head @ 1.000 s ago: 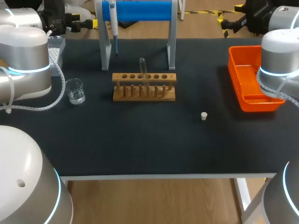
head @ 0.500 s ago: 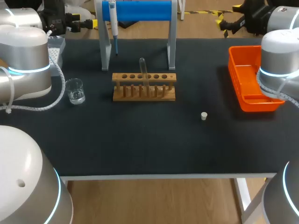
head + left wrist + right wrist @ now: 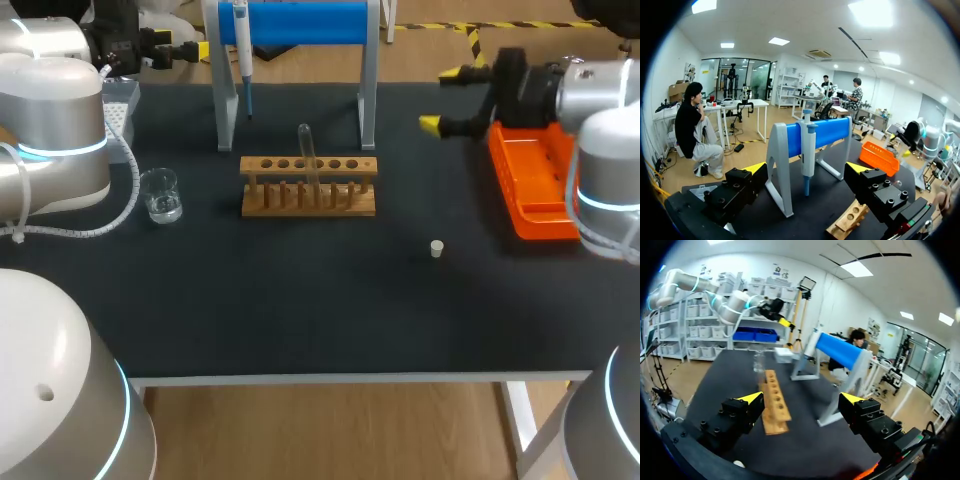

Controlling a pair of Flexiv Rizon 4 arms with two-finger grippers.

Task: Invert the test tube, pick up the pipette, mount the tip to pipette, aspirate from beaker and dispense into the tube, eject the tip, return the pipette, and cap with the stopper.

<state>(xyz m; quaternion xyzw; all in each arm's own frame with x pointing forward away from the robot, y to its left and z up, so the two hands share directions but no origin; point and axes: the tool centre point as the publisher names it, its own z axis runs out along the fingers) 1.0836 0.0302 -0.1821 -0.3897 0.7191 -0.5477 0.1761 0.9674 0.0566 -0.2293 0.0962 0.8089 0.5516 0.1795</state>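
The test tube is a slim, clear glass tube standing upright in a hole near the middle of the wooden rack, about half of its length rising above the rack's top bar; which end is up cannot be told. The rack sits at the middle of the dark surface, just near of the blue stand. From the left end of that stand the pipette hangs straight down, a pale body narrowing to a thin blue lower end that stops short of the surface. The beaker, small and of clear glass, stands well to the left of the rack. The stopper, a small white plug, lies alone on the surface to the right of the rack and nearer, apart from everything. An orange tray lies at the far right. The right tool hovers over the surface just left of the tray, its yellow-tipped fingers spread wide with nothing between them; its own view looks along the rack between the parted fingers. The left tool is at the far left, likewise spread and holding nothing, facing the hanging pipette.
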